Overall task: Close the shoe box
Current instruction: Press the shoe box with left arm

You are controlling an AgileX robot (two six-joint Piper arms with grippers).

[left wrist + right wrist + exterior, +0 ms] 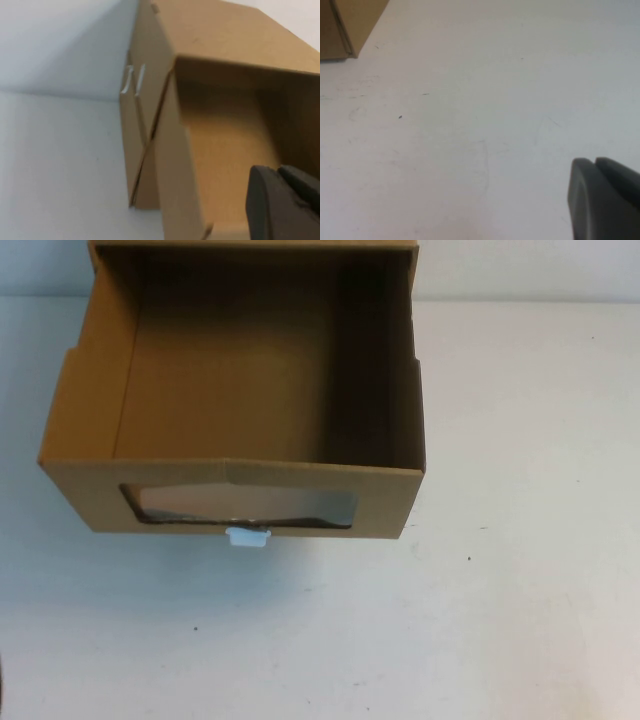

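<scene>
The shoe box (235,390) is sitting on the white table (520,540), toward the far left of centre. Its drawer is standing pulled out toward the robot, interior open and empty. The front panel, with clear window (240,505) and white pull tab (247,537) below it, is facing the robot.

The left gripper (285,205) is hovering close beside the box's left side, looking into the open drawer. The right gripper (605,197) is hovering over bare table, well apart from the box corner. For both, finger state is closed.

Closing direction is running away from the robot, along the drawer's slide axis. The left arm is judged nearer.
</scene>
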